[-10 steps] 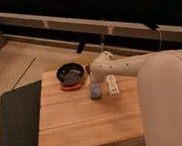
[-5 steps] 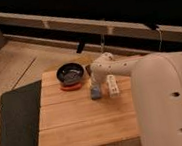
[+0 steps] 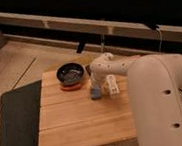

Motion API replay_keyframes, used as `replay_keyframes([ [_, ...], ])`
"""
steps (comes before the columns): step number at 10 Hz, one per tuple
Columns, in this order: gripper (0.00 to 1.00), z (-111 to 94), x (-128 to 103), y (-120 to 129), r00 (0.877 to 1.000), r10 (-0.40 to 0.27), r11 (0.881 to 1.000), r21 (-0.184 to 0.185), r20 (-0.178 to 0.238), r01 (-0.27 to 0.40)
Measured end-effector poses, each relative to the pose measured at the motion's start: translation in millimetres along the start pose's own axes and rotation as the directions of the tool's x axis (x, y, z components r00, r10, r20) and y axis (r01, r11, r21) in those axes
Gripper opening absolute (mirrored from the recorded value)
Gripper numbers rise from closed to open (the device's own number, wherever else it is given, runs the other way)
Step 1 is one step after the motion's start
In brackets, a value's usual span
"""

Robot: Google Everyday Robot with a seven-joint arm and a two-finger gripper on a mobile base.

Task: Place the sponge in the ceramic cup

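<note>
The blue-grey sponge (image 3: 95, 92) lies on the wooden table (image 3: 76, 125), just right of the dark bowl. My gripper (image 3: 96, 81) comes down from the white arm (image 3: 158, 94) and sits directly over the sponge's top end, touching or nearly touching it. The arm's wrist covers the spot behind the sponge. The ceramic cup is hidden or out of view.
A wide dark bowl (image 3: 70, 73) on a reddish-orange saucer stands at the table's back left. A long white bar (image 3: 111, 85) lies right of the sponge. A dark mat (image 3: 15, 123) borders the table's left side. A rail (image 3: 78, 26) runs behind.
The arm has shifted slightly left and the gripper has come down closer onto the sponge. The sponge, bowl and white bar stay where they were.
</note>
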Motion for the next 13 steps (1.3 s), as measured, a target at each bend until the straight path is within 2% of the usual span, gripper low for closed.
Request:
replay_keyframes([
  [2,0.18,-1,-1,0,1.000,0.000,1.000,-0.009,0.007,0.000],
  [4,0.02,-3,-1,-4,1.000,0.015,1.000,-0.011,0.012,-0.014],
  [6,0.00,-13,-11,-14,0.997,0.057,0.998,-0.009,0.044,-0.056],
  [9,0.00,-41,-37,-33,0.987,0.108,0.994,-0.008,0.121,-0.108],
  [11,0.00,-80,-67,-48,0.968,0.137,0.990,-0.015,0.212,-0.137],
  [13,0.00,-109,-85,-58,0.951,0.146,0.989,-0.018,0.272,-0.147],
])
